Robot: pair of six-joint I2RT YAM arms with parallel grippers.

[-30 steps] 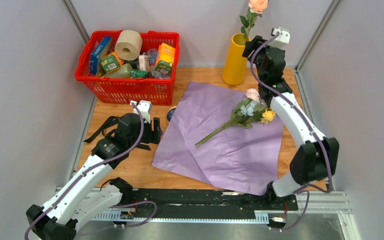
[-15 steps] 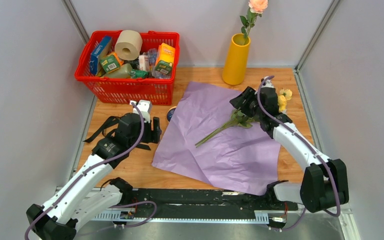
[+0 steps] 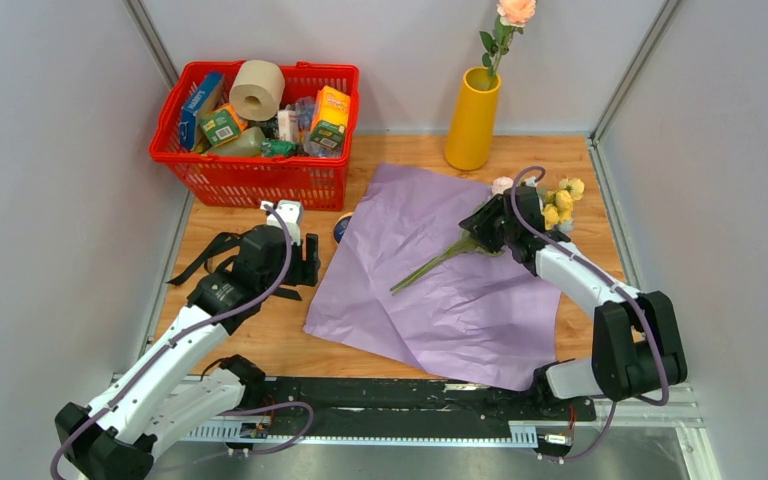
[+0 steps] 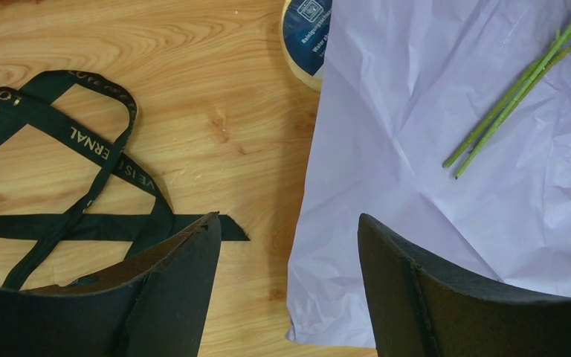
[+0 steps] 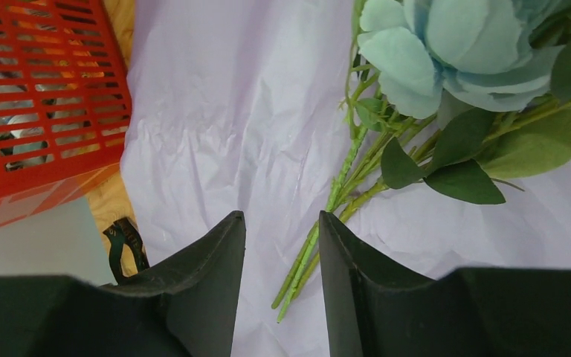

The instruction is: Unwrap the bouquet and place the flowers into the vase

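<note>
Two grippers, both unclenched: the right gripper (image 5: pixel 281 223) hangs with its jaws narrowly parted, grasping nothing, over the green stems of the flowers (image 5: pixel 431 52), which lie on the spread lilac paper (image 3: pixel 460 300). The left gripper (image 4: pixel 290 230), jaws wide, hovers at the paper's left edge beside the loose black ribbon (image 4: pixel 93 145). At the table's far edge, the yellow vase (image 3: pixel 472 120) holds one pink rose (image 3: pixel 515 10).

Right arm (image 3: pixel 580 277) hides much of the flowers (image 3: pixel 438 259); tape roll (image 4: pixel 303 33) cut off above.
</note>
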